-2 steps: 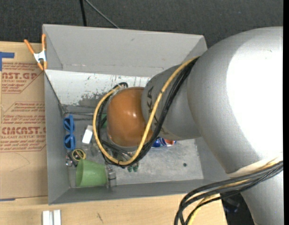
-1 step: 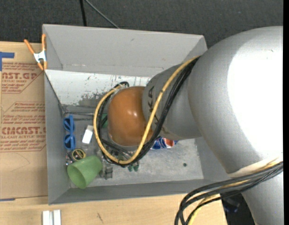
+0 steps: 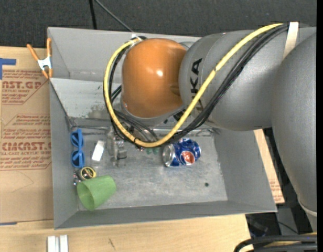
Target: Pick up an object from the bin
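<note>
Low over the scratched floor of the grey metal bin [image 3: 151, 189], left of centre, the jaws hang under the arm's glossy orange cover [image 3: 151, 77] and looped cables; whether they stand wide or narrow I cannot tell. Just to their left lies a small white block [image 3: 97, 151], with a blue spectacle-shaped plastic piece [image 3: 76, 147] beyond. A crushed blue-and-red can [image 3: 182, 152] lies to their right, and a green cup [image 3: 95, 191] is tipped over in the near-left corner.

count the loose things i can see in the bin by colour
blue: 2, toy glasses and crushed can
green: 1, cup
white: 1, small block
black and yellow: 1, small round thing
total in sight: 5
</note>
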`<state>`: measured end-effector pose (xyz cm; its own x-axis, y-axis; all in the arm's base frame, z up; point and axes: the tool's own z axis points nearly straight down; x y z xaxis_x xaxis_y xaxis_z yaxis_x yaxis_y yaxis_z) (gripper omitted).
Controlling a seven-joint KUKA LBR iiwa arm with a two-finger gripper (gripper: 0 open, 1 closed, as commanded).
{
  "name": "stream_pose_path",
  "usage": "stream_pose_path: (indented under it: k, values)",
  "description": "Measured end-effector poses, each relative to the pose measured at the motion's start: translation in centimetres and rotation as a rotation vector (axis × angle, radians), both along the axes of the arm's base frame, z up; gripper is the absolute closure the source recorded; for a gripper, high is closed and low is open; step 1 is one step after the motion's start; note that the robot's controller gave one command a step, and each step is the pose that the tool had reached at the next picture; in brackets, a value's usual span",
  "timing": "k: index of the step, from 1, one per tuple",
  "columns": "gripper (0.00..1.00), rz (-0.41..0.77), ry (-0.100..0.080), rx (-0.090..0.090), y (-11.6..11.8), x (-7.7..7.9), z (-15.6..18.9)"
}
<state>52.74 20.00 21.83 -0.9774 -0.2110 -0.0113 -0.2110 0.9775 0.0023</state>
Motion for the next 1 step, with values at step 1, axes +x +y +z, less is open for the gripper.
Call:
stream_pose_path:
  k: [1]
  values:
    - [1.0, 0.354, 0.013, -0.005, 3.96, -1.23, -8.16]
